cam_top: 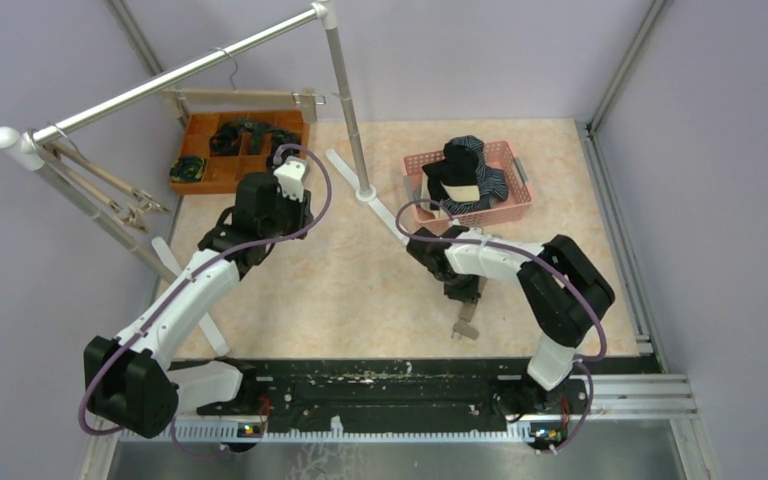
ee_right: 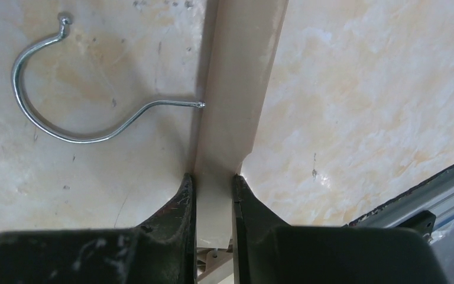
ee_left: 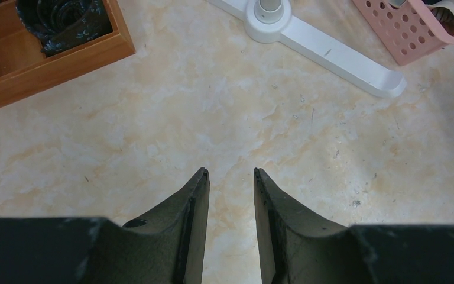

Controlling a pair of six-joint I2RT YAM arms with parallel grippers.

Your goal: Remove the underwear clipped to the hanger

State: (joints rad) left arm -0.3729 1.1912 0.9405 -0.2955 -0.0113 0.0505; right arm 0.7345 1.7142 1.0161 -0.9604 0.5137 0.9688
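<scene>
**Jaws of the right arm clamped on a bare hanger**

Top view: black and navy-striped cloth underwear (cam_top: 470, 170) lies heaped in a pink perforated plastic basket (cam_top: 520, 205) toward the counter's far right corner. The right arm is over mid-counter, at a flat beige hanger bar (cam_top: 463, 325).

Left wrist view: the left jaws stand apart and empty above the marbled counter (ee_left: 153, 118).

Right wrist view: the right jaws press on both sides of the bar. Its bent wire hook (ee_right: 53, 127) lies flat, and no cloth shows on it. Unclipping looks done for this hanger, so the next move is to open the jaws and leave it on the counter. No writing is legible.
</scene>
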